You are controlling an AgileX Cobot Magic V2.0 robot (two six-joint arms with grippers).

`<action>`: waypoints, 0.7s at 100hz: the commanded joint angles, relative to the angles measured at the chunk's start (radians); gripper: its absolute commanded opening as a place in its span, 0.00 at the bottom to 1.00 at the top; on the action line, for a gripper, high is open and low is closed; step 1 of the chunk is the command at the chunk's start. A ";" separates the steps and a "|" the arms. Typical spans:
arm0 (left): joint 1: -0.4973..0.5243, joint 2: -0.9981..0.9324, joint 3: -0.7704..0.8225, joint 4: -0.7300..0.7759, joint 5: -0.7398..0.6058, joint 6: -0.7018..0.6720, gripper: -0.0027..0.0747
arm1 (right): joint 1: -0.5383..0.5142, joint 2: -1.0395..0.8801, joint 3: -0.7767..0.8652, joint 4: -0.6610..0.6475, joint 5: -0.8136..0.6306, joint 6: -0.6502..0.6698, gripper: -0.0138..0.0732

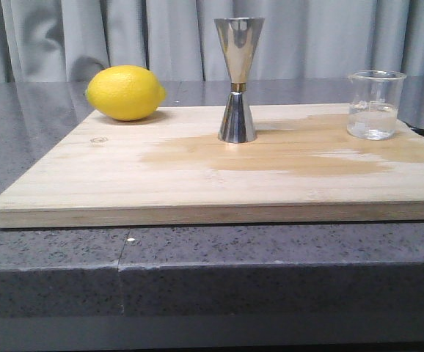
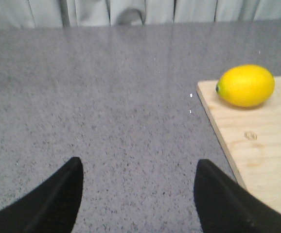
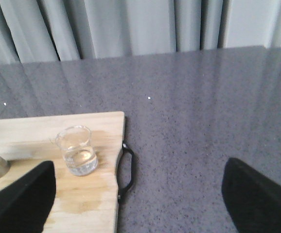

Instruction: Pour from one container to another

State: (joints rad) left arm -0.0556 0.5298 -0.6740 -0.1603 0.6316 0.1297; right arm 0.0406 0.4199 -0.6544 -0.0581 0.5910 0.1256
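Beside beaker (image 3: 78, 156), board's black handle (image 3: 126, 171) shows.

On the wooden board (image 1: 124, 183) we see three things standing well apart: a lemon (image 1: 125, 92) at the far left, a steel jigger (image 1: 238, 79) in the middle, and a glass beaker (image 1: 375, 104) at the far right. Between them the board is bare, and its whole near half too. A black handle (image 3: 126, 171) sticks out at the right edge near the beaker. The grey counter (image 2: 106, 97) left and right of the board lies open.
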 commanded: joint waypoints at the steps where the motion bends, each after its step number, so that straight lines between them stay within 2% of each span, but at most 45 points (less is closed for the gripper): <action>1: 0.002 0.084 -0.098 -0.015 0.051 0.004 0.60 | -0.004 0.071 -0.078 -0.005 0.008 -0.004 0.88; 11: 0.002 0.182 -0.157 -0.037 0.132 0.013 0.60 | -0.004 0.125 -0.098 -0.005 0.038 -0.006 0.88; 21: 0.002 0.257 -0.174 -0.153 0.141 0.136 0.60 | -0.004 0.161 -0.099 -0.005 0.042 -0.006 0.88; 35: 0.002 0.354 -0.171 -0.482 0.145 0.444 0.60 | -0.004 0.189 -0.099 -0.003 0.042 -0.006 0.88; 46: 0.002 0.436 -0.150 -0.832 0.163 0.783 0.60 | -0.004 0.188 -0.097 -0.003 0.038 -0.006 0.88; 56: 0.002 0.518 -0.129 -1.084 0.221 1.050 0.60 | -0.004 0.188 -0.097 -0.003 0.038 -0.006 0.88; 70: -0.026 0.627 -0.124 -1.281 0.258 1.264 0.60 | -0.004 0.188 -0.097 -0.002 0.038 -0.006 0.88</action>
State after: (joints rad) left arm -0.0607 1.1138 -0.7764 -1.2446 0.8761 1.2611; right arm 0.0406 0.5986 -0.7154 -0.0537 0.6962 0.1256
